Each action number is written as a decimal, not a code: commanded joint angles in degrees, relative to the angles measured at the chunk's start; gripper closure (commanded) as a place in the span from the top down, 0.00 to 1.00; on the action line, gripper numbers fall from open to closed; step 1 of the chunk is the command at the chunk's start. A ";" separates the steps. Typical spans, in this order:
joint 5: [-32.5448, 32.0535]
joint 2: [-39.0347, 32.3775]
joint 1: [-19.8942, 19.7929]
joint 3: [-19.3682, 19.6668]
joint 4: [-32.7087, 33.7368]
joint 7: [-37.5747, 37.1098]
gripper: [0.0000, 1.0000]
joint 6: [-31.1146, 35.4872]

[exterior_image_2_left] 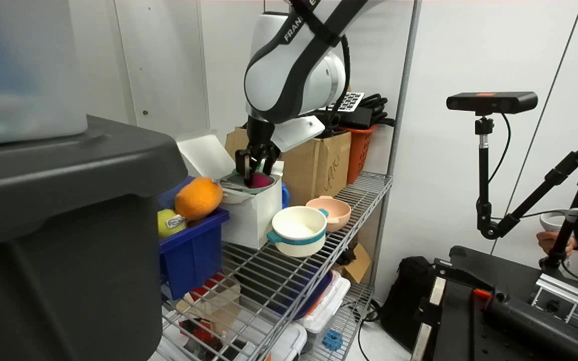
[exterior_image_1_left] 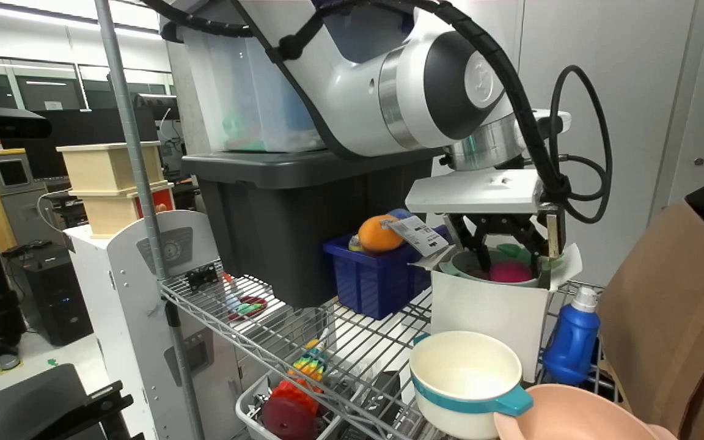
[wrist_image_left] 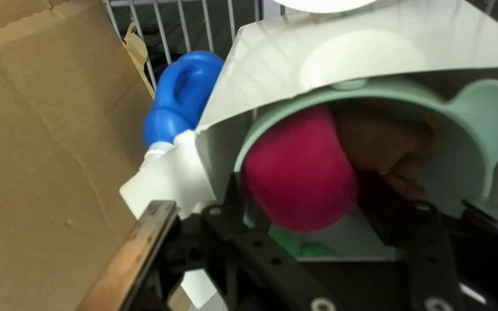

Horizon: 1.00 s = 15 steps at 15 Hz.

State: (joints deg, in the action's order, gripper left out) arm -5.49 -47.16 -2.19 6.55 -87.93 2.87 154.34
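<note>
Straddling round pink object (wrist_image_left: 299, 168) — end effector (wrist_image_left: 299, 190) part-spread, grip unclear — bowl rim (wrist_image_left: 398, 89) tight alongside.

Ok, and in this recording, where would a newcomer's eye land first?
Probably the round pink thing between the robot's fingers, down in a pale green bowl. Then the orange at the top of the blue bin, and the blue bottle between the white box and the cardboard box.

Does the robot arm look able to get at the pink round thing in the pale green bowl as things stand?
Likely yes: the bowl is open-topped, nothing covers the pink round thing, and the gripper has a finger on either side of it. Whether one finger clears the rim is hard to tell.
</note>
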 commanded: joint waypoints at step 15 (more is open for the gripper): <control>-2.28 0.94 2.04 2.23 -0.69 -2.26 0.02 0.40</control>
State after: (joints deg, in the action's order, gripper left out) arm -5.72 -47.24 -1.59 6.99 -87.68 2.53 154.34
